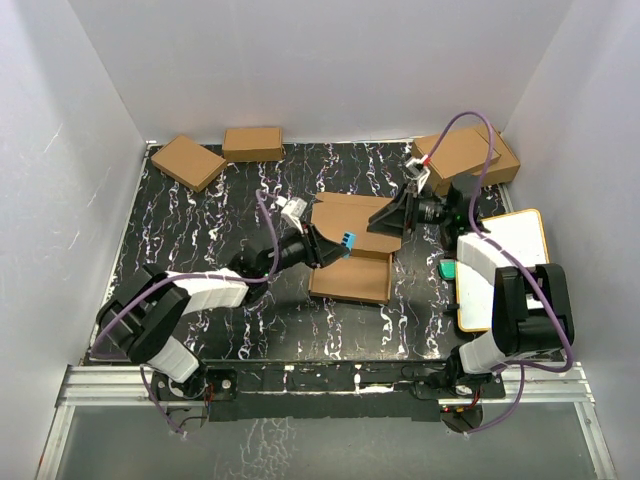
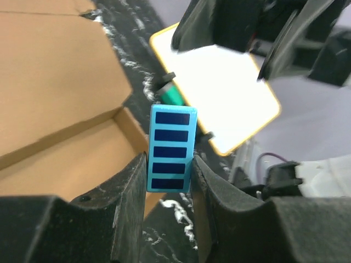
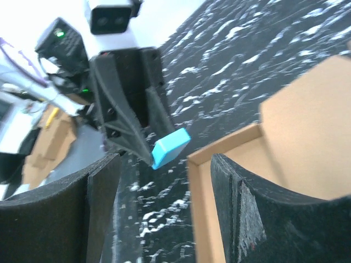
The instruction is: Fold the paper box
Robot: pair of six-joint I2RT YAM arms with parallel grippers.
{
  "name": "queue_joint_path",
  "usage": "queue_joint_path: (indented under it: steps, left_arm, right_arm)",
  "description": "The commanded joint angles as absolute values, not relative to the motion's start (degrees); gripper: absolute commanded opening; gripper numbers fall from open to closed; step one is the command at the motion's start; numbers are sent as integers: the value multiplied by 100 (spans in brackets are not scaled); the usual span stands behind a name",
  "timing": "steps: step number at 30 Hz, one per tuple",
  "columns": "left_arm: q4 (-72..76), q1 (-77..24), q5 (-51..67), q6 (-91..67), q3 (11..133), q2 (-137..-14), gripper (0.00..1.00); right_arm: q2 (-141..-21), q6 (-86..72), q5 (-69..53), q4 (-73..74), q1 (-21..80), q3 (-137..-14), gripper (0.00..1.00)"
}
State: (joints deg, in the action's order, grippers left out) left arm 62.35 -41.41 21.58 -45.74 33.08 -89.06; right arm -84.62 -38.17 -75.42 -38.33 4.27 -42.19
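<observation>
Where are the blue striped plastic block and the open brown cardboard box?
blue striped plastic block (image 2: 170, 149): left wrist view, striped face.
open brown cardboard box (image 1: 350, 281): top external view, flat near panel.

text: none legible in any view | blue block (image 2: 170, 148): five dark-blue bars on its face, no characters | paper box (image 1: 350, 280): plain brown cardboard, no print readable | white board (image 1: 512, 248): no writing visible

Brown paper box (image 1: 350, 278), cyan blue-striped block (image 2: 170, 156)
</observation>
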Motion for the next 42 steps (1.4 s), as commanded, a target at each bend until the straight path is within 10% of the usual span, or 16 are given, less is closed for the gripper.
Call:
queue_joint_path:
  steps: [1,8,20,32,42]
  left_arm:
    - [3070,-4337,1527,-2865,4077,-8458,0]
    - [430,-4735,695,-1670,5287,-8959,1]
    - [-685,-5089,302,-1258,6511,-10323,31]
    - [745,-5072,-394,-1535,5533,-8864,95]
    - [2243,-3339,1222,-2611,4389,-7713,97]
  right_arm:
    - [-8567,-1280,-7536,-1080,-225,-5151,70]
    - [-8388,-1239,-7133,-1227,-527,-4929,70]
    - [-8517,-1040,-6900,-976,-567,-4990,69]
    - [-8517,-734,-6839,-783,-571,-5034,69]
    - [-8461,-129,-6527,-301,-596,-5171,70]
